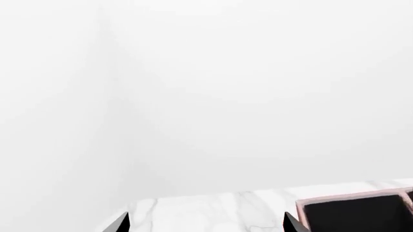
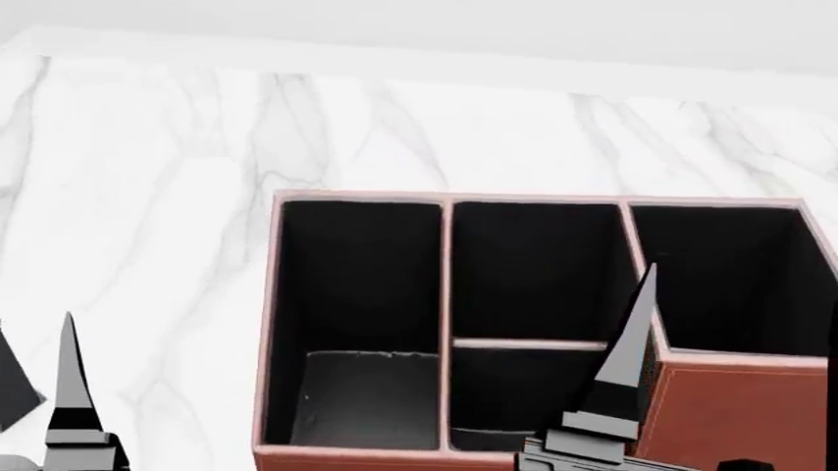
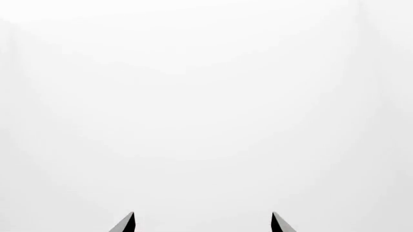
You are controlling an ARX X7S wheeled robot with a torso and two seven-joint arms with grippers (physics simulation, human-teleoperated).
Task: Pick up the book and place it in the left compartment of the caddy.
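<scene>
Left gripper (image 1: 205,223) nearest, fingers spread apart, nothing between them, raised at table's near left. Right gripper (image 3: 202,223) likewise parted and bare, one finger (image 2: 623,365) rising before caddy (image 2: 733,407). Caddy sits on marble table (image 2: 157,196). Left compartment (image 2: 360,324) looks dark down to floor; cannot tell if it's empty or holds book.

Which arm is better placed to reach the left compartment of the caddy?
Left. The left gripper hangs open beside the left compartment; the right gripper, also open, is farther right. The book is unseen.
</scene>
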